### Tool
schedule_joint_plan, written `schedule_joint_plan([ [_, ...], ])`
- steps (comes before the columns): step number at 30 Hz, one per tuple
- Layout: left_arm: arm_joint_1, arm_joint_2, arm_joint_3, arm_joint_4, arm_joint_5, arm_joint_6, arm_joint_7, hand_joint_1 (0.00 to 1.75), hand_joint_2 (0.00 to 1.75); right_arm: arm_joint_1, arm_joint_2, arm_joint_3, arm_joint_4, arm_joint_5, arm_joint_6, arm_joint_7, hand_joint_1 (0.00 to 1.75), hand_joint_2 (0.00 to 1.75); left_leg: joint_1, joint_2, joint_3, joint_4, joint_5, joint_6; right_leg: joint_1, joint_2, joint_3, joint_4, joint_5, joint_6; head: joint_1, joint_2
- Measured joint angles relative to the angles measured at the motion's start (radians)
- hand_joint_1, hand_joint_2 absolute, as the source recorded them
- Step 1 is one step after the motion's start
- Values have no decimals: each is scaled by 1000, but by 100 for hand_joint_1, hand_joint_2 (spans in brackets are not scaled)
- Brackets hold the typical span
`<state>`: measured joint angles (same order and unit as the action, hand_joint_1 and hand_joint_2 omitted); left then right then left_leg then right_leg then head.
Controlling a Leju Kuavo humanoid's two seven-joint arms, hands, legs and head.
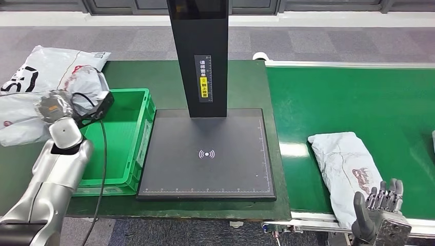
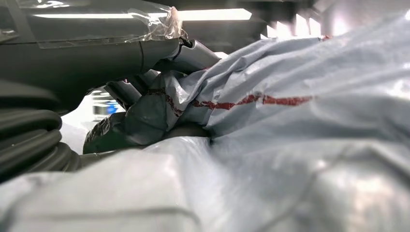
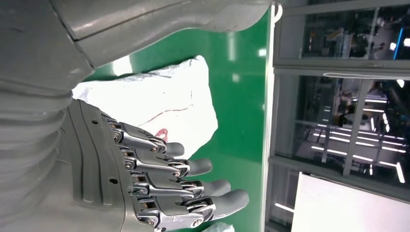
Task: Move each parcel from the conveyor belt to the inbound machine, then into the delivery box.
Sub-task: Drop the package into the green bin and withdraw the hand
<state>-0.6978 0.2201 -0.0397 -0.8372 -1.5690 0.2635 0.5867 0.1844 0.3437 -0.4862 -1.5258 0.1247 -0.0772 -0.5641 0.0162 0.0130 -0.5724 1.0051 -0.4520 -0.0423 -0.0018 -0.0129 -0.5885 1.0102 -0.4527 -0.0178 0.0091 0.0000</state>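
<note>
A crumpled grey parcel (image 1: 88,83) with a red line (image 2: 270,101) hangs over the far left corner of the green delivery box (image 1: 125,133). My left hand (image 1: 53,106) grips its bunched end, fingers (image 2: 145,104) curled into the plastic. A white parcel (image 1: 342,163) (image 3: 162,104) lies on the green conveyor belt (image 1: 359,97) near its front edge. My right hand (image 1: 382,210) (image 3: 159,179) hovers just in front of and to the right of it, fingers apart and holding nothing. The inbound machine's black plate (image 1: 205,154) sits bare between box and belt.
The machine's black post (image 1: 199,51) rises at the back of the plate. More grey and white parcels (image 1: 48,64) are heaped on the table left of the box. A further parcel's edge (image 1: 433,141) shows at the belt's right end. A black cable (image 1: 102,154) hangs from my left wrist.
</note>
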Motion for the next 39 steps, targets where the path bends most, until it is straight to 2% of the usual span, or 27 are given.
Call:
schedule_joint_plan([
  [6,-79,-78,0,243,0,2,-32,175,175,-8,0,-30,9,1,15,-4,0,175,0,1,-1,0,0,0,-1,1,-1,0,1,1,0,0],
  [13,-101,-101,0,328,0,-4,-49,175,175,-10,0,-45,17,10,25,-5,0,175,0,1,-2,0,0,0,0,1,-3,0,1,0,0,0],
  [14,-102,-103,0,334,0,-4,-50,140,175,-10,0,-46,17,10,25,-5,0,175,0,1,-2,0,0,0,0,1,-3,0,1,0,0,0],
  [17,-106,-107,0,347,0,-4,-51,9,175,-10,1,-49,18,10,26,-5,0,175,0,1,-2,0,0,0,0,1,-3,0,1,0,0,0],
  [18,-108,-108,0,351,0,-4,-52,0,175,-10,1,-50,18,10,27,-5,0,175,0,1,-2,0,0,0,0,1,-3,0,1,0,0,0],
  [39,-129,-119,0,379,-1,0,-48,0,175,-10,1,-57,18,11,28,-8,0,175,0,1,-2,0,0,0,0,0,-3,0,1,0,0,0],
])
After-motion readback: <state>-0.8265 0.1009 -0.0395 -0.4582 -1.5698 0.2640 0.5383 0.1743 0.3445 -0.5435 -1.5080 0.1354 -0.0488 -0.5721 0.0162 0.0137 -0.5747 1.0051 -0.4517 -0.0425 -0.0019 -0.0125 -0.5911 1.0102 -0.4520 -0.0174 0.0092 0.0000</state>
